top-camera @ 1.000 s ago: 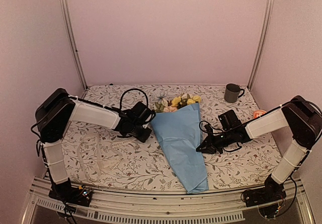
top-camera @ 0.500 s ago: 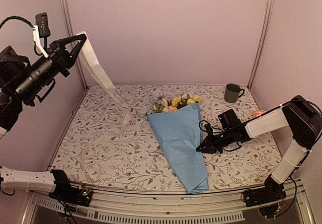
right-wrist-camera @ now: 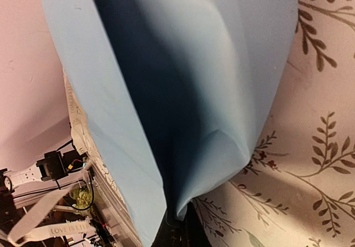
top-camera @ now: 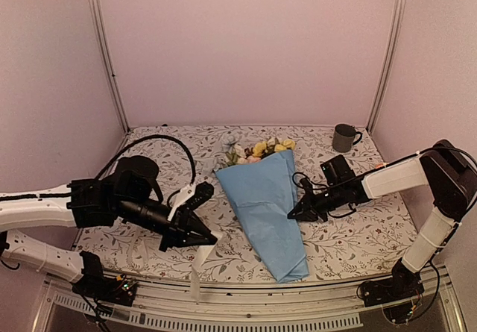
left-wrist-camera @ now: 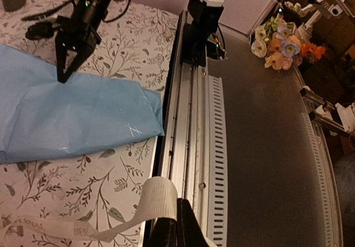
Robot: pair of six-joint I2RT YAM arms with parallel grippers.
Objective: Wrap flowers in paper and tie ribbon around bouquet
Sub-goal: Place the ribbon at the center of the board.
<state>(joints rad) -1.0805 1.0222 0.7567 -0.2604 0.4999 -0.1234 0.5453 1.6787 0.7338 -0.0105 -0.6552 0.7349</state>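
WRAPPED AND WAITING: A floral-patterned tablecloth (top-camera: 358, 235) covers the work table. Across its middle lies the bouquet (top-camera: 264, 205), a light blue cone with its wide mouth toward the far wall and its narrow tip at the near edge. The right gripper (top-camera: 292, 215) reaches in low from the right, its jaws closed tight on a fold at the right edge of the paper (right-wrist-camera: 183, 91). The wrist view shows the sheet bunching into the grip. The left gripper (top-camera: 212, 237), just left of the cone near the front of the table, is pinched shut on the ribbon (top-camera: 198, 263). This cream-white band curls up from the cloth into the jaws and hangs down over the front rail (top-camera: 246, 302). The flowers (top-camera: 257, 150), white, yellow and pink, poke from the cone's wide end. A dark mug (top-camera: 343, 137) stands at the far right corner, well apart.
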